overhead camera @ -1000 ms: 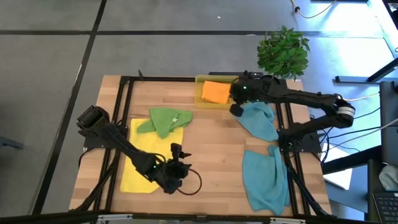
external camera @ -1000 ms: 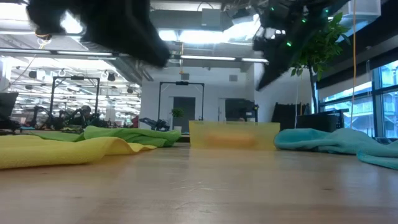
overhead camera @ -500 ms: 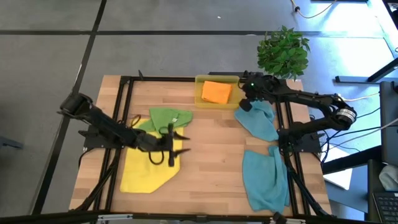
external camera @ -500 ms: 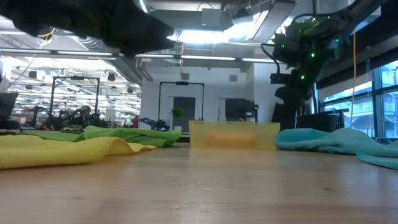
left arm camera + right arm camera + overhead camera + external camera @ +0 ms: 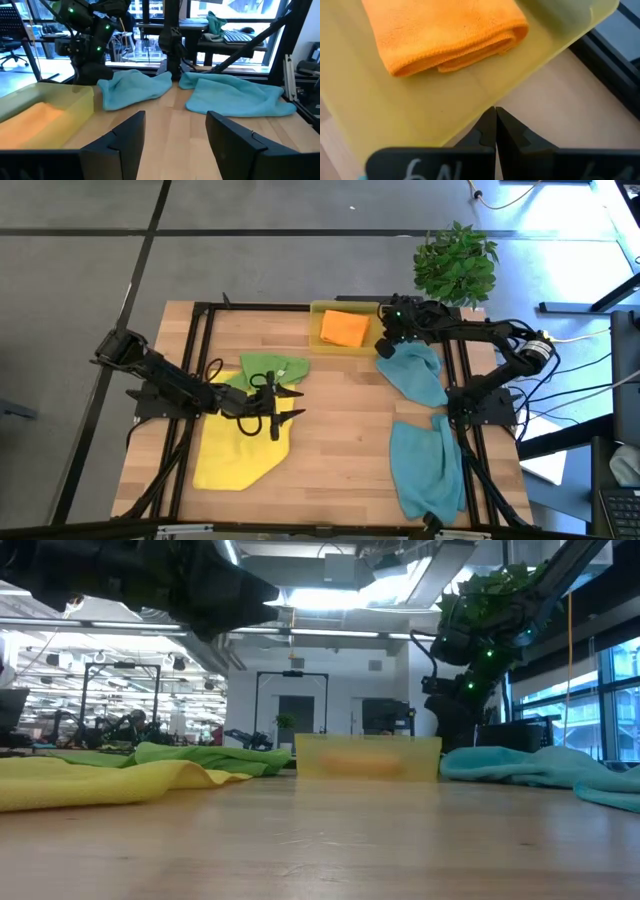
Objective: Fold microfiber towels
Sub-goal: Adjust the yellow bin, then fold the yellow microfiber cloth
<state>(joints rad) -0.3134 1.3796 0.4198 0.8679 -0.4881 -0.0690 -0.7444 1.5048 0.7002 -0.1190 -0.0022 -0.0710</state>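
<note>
A folded orange towel (image 5: 345,328) lies in the yellow tray (image 5: 318,330) at the table's far side. My right gripper (image 5: 383,348), shut, stands at the tray's right side. A yellow towel (image 5: 235,450) lies spread at the near left, and a crumpled green towel (image 5: 270,370) rests on its far edge. Two teal towels (image 5: 415,375) (image 5: 428,470) lie bunched on the right. My left gripper (image 5: 285,405) hovers level above the yellow towel's right edge, open, with nothing between its fingers (image 5: 130,145). My right gripper meets the tray's right wall at its rim (image 5: 475,120) with its shut fingertips (image 5: 495,120). It slants down from the table's right. The tray (image 5: 410,115) rests flat on the table with the orange towel (image 5: 440,30) inside.
A potted plant (image 5: 455,260) stands beyond the far right corner. Black frame rails (image 5: 205,345) run along the table's left, right and far sides. Bare wood (image 5: 340,430) lies between the yellow towel and the teal towels.
My left gripper has gone from the yellow towel's near right corner toward the far edge and tipped from pointing down to level. That corner is now turned in, leaving a slanted edge. My right gripper has come down beside the tray, which has slid slightly toward the table's left.
</note>
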